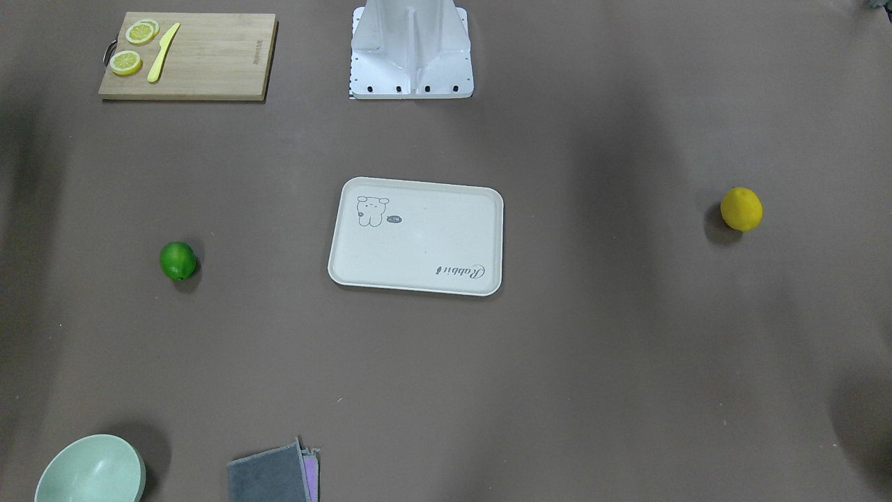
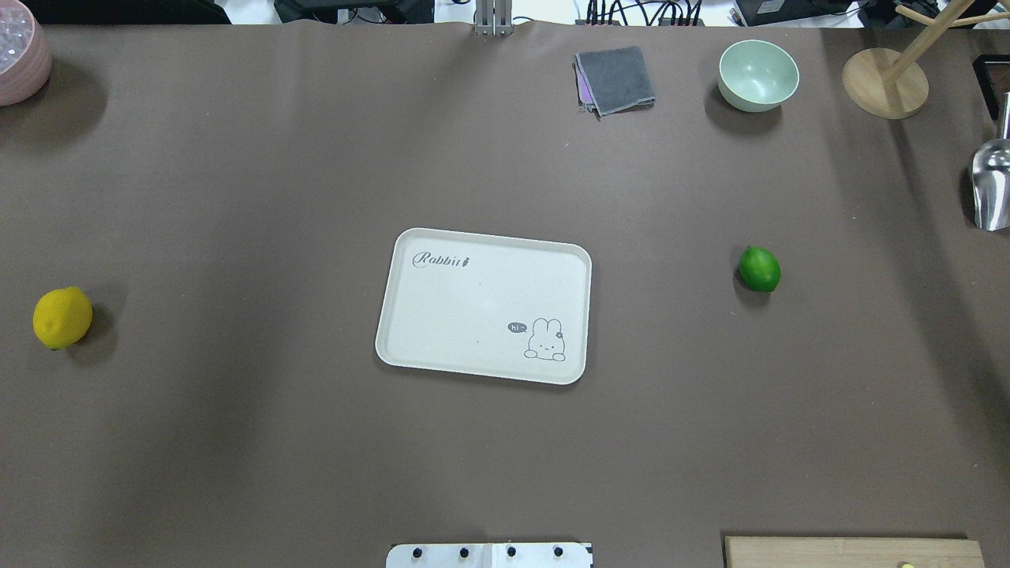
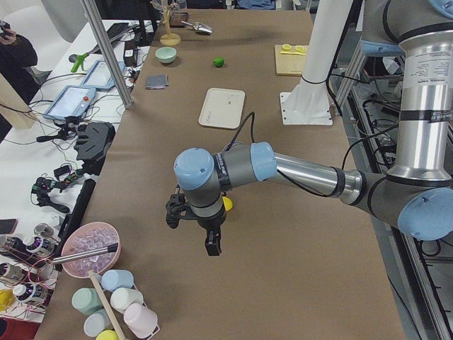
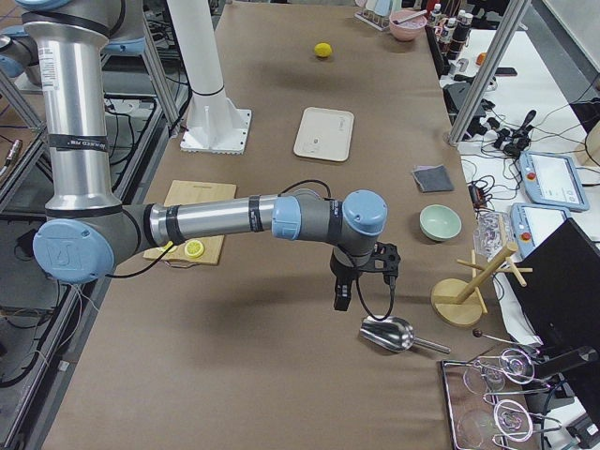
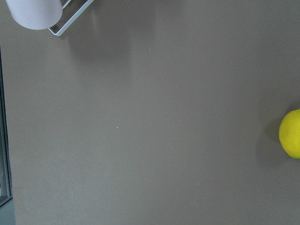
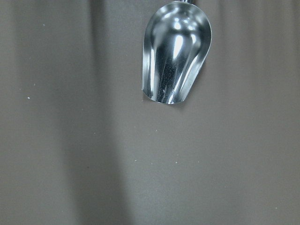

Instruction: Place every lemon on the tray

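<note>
The cream-white tray [image 2: 483, 305] lies flat in the middle of the table, with nothing on it; it also shows in the front view [image 1: 446, 244]. The yellow lemon [image 2: 62, 317] sits on the table far to my left, at the right edge of the left wrist view [image 5: 290, 133]. The green lemon [image 2: 759, 269] sits on the table to the tray's right. My left gripper [image 3: 192, 234] hovers above the table close to the yellow lemon [image 3: 226, 204]. My right gripper [image 4: 361, 281] hovers over the metal scoop [image 6: 176, 51]. Both show only in side views, so I cannot tell open or shut.
A wooden cutting board [image 1: 188, 56] with lemon slices and a yellow knife lies near the robot's base [image 1: 411, 49]. A green bowl [image 2: 757, 75], a grey cloth [image 2: 614, 79] and a wooden stand [image 2: 884, 83] stand at the far edge. A pink bowl [image 2: 20, 55] is far left.
</note>
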Controlling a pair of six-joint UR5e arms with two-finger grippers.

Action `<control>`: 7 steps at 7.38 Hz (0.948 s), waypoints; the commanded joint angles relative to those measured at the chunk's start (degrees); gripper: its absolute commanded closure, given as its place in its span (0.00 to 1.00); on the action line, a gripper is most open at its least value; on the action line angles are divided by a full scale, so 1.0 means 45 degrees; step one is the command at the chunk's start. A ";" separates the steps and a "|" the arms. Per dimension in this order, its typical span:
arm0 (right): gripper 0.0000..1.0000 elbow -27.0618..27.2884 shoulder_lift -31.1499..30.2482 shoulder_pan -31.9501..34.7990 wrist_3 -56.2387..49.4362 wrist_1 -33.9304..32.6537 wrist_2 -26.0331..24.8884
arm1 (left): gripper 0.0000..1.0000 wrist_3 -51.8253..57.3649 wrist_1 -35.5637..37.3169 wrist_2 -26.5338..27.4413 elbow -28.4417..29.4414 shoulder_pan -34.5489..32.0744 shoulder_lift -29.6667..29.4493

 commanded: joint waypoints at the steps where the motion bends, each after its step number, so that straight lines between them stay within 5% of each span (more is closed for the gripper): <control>1: 0.02 0.0002 -0.0008 0.0009 0.0000 0.0016 0.0000 | 0.01 -0.0020 0.0019 0.0000 0.0049 0.0020 -0.0019; 5: 0.02 0.0022 0.0089 -0.0011 0.0019 -0.0003 0.0059 | 0.01 -0.0370 -0.0993 -0.0135 0.0498 0.0194 0.0194; 7: 0.02 0.0022 0.0264 -0.0321 0.0175 -0.0023 0.0447 | 0.04 -0.2955 -0.3811 -0.0176 0.0382 0.1555 0.1108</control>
